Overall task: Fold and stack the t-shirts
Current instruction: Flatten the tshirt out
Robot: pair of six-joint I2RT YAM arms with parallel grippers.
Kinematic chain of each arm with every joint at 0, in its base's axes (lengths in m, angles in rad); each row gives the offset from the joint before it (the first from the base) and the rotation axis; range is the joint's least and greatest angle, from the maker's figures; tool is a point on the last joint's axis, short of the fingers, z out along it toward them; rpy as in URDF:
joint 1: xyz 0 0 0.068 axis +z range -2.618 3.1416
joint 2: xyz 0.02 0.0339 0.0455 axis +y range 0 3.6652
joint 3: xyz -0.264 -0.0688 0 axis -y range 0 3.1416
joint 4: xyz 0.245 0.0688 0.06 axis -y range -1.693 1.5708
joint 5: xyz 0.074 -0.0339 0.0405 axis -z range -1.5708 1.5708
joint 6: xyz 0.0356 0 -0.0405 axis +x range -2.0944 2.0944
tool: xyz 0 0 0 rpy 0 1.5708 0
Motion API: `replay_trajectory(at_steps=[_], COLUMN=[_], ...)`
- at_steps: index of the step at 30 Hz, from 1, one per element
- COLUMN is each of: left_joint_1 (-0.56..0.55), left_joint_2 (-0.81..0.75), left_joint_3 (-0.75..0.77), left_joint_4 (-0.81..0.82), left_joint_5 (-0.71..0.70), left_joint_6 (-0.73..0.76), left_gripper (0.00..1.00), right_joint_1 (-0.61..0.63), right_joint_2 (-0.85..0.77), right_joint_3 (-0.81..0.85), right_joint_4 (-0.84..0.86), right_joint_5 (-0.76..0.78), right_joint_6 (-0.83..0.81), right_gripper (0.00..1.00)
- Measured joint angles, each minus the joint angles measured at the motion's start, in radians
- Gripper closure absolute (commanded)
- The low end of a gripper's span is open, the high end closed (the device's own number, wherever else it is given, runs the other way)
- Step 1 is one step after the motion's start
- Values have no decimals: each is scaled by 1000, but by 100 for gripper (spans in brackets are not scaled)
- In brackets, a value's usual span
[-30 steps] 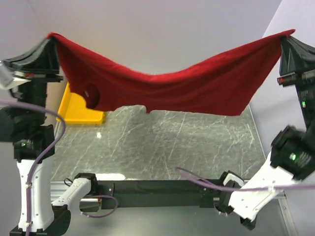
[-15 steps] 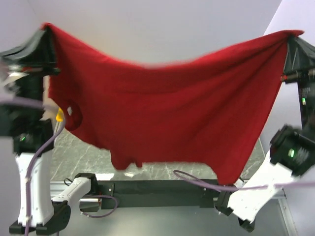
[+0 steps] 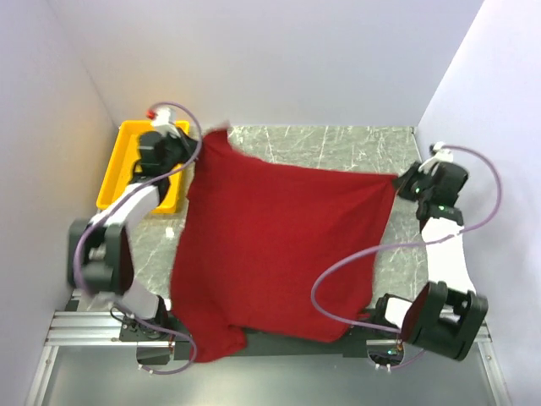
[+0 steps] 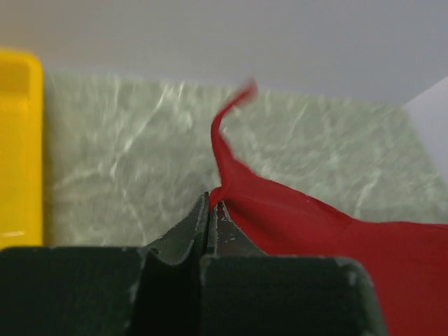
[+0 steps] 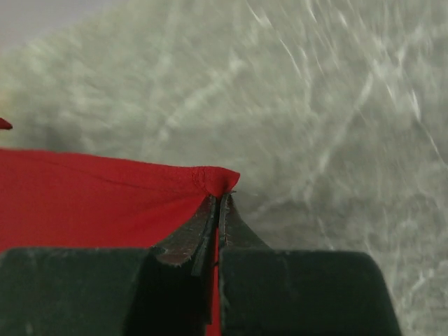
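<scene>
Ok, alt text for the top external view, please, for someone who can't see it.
A dark red t-shirt is spread over a grey marbled table, its near end reaching over the dark rail between the arms' bases. The left jaws pinch its far left corner beside a yellow bin; the right jaws pinch its far right corner.

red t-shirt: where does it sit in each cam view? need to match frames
Top external: t-shirt spread across mid-frame.
Left wrist: t-shirt lower right, corner pinched in left end effector.
Right wrist: t-shirt lower left, corner pinched in right end effector.
Shared landmark: grey marbled tabletop.
</scene>
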Motion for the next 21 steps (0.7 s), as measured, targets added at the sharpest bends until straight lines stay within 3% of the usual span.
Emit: replay_trajectory(at_steps=[3,8,16,21], left_joint_1=[-11,-25,-40,-50], left_joint_2=[168,404,571,645], left_joint_3=[26,169,415,530], left_joint_4=[21,16,-47,-95], left_joint_5=[0,-2,-27,-53], left_joint_6=[-1,0,-5,-11], left_gripper=[99,99,99,99], right_joint_1=[13,52,85,97], right_joint_2=[79,242,541,636], right_joint_3=[-63,-19,217,284], right_joint_4=[64,189,206,196], right_joint_5=[47,121,261,296], right_joint_6=[-43,-111,-143,-143], right_gripper=[100,100,100,100])
